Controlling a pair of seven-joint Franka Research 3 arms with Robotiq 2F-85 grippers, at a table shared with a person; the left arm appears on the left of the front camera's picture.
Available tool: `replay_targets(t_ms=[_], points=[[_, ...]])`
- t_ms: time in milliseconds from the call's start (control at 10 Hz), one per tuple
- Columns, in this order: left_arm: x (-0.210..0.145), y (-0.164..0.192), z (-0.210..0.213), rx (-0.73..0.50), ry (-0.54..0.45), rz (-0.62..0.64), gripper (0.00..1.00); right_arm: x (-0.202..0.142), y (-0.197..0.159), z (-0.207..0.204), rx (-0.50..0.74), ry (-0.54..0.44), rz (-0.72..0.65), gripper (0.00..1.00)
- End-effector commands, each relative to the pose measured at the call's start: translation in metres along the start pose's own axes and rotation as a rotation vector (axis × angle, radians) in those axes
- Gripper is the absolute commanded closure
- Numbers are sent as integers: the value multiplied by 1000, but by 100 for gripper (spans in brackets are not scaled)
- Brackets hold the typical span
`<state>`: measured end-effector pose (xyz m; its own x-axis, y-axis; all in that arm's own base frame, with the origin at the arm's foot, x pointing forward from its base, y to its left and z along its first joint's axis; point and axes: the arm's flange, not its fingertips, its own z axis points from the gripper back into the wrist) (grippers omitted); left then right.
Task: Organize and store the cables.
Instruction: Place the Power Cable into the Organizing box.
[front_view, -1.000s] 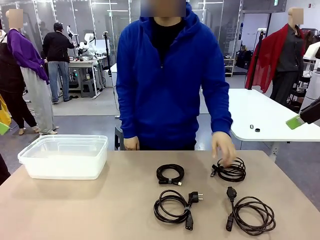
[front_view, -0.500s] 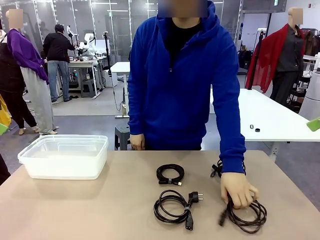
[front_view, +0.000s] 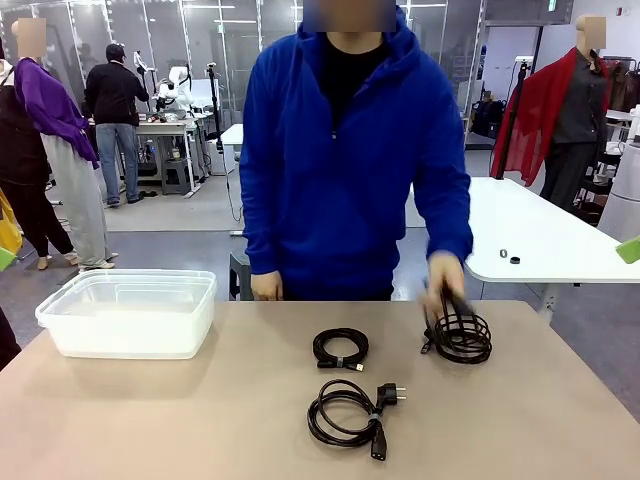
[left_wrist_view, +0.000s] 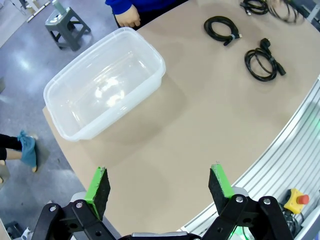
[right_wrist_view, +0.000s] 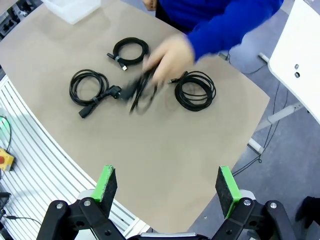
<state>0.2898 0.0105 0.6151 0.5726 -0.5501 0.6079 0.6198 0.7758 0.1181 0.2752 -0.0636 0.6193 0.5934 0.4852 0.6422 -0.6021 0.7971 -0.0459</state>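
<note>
Closest to me, the left tool hangs above the near edge of the counter, its green pads spread wide apart. The right tool is spread just as wide, high over its own side of the counter.

Of the cables on the counter, the nearest is the power cord coil. It lies flat near the middle, with one chunky plug sticking out toward the far right (the other plug lies along the coil's near right side). Just beyond it, and not touching it, lies the small tied coil. Farther right, near the counter's far edge, the thin coil lies flat.

Above that one, the person's hand holds the lifted coil clear of the counter; it is too blurred for me to make out its plugs. At the far left stands the clear tub, well apart from every cable. The person's other hand hangs at the far edge.
</note>
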Motion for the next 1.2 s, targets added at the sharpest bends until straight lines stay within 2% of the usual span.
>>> replay_targets(t_ms=[0,1100], points=[[1,0,1,1,0,-1,0,1,0,0,-1,2,1,0],[0,0,0,0,0,0,0,1,0,0,-1,2,1,0]])
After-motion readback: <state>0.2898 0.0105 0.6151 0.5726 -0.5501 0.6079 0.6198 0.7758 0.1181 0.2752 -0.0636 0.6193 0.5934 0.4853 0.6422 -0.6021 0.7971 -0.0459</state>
